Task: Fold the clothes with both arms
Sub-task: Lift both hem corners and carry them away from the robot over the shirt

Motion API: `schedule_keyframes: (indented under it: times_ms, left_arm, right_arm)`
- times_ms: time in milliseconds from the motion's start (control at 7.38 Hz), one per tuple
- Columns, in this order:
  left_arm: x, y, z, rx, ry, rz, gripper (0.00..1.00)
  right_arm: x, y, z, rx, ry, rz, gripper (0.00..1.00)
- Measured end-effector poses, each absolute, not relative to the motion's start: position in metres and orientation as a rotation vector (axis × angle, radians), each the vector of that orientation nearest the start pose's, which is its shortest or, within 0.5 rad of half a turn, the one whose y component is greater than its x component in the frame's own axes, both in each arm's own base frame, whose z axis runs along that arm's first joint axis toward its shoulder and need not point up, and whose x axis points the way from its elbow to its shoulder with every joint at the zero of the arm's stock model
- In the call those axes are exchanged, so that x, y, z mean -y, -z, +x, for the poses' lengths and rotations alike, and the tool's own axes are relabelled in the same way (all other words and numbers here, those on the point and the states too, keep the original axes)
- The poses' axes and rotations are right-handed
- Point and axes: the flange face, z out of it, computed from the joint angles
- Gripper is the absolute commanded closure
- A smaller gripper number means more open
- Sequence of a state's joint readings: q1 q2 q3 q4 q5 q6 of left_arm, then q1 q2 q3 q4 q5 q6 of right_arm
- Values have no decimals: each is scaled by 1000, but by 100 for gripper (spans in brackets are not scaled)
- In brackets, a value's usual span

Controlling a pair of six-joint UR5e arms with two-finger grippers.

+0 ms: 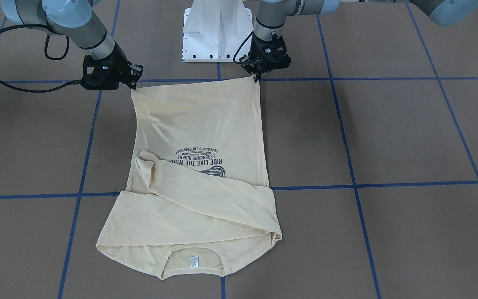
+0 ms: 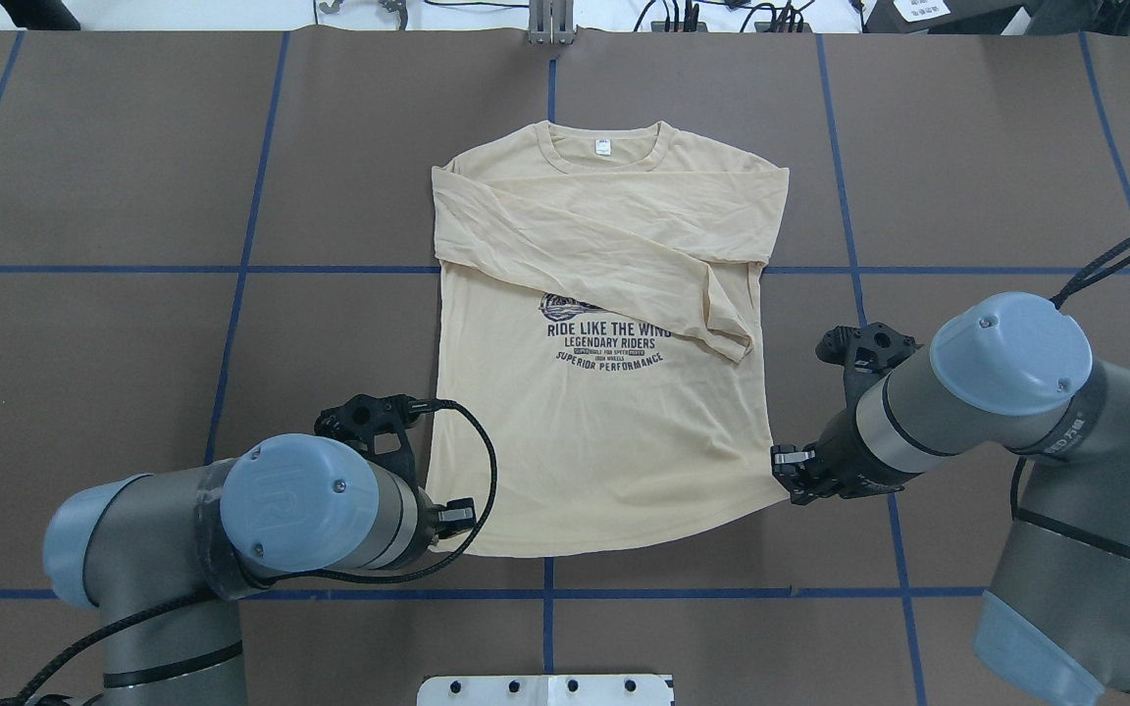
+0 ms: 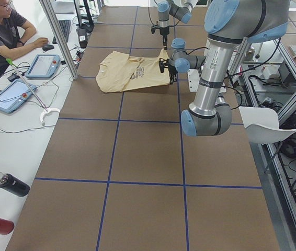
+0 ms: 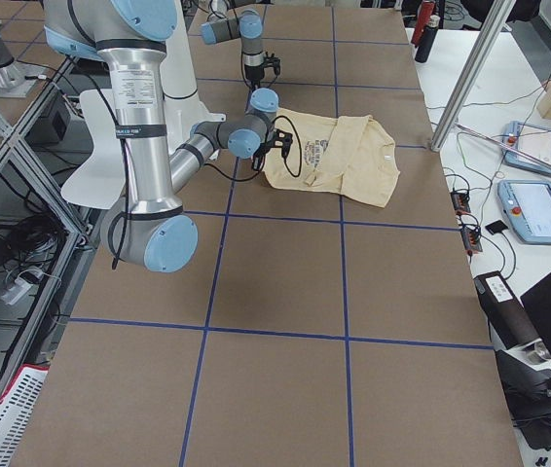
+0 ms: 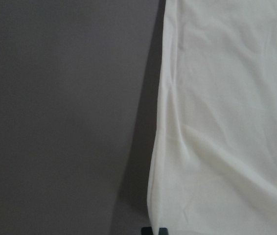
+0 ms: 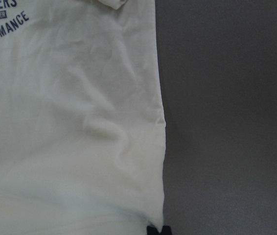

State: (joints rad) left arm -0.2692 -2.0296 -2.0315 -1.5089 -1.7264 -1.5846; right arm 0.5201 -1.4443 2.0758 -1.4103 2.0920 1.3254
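— Layout?
— A pale cream-yellow long-sleeved T-shirt of thin fabric [image 2: 614, 441] is laid flat, print up, on the brown blue-lined surface [image 2: 114, 373], with both sleeves folded across the chest.
— And the tools?
— One hem corner is pinched by the left black two-finger tool [image 1: 258, 77], the other by the right black two-finger tool [image 1: 133, 83].

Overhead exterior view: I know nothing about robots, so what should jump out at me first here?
A cream-yellow T-shirt lies spread at the middle of the brown table, with its sleeves folded across the chest above navy lettering. The grey left arm and right arm reach in from the near edge. The left gripper and right gripper are each at a bottom hem corner.
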Motion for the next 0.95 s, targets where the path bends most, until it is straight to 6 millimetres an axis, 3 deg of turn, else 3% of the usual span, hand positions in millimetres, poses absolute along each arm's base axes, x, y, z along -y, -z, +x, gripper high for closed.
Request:
schedule_keyframes:
  times_ms: [271, 678, 949]
  left_arm:
    - [256, -220, 507, -861, 183, -65, 100]
    - [237, -220, 508, -865, 148, -104, 100]
    - [232, -213, 502, -885, 137, -106, 100]
  right_arm:
    - [305, -350, -389, 904, -14, -249, 100]
    - [264, -343, -380, 929, 70, -354, 100]
    - [272, -331, -378, 955, 71, -340, 100]
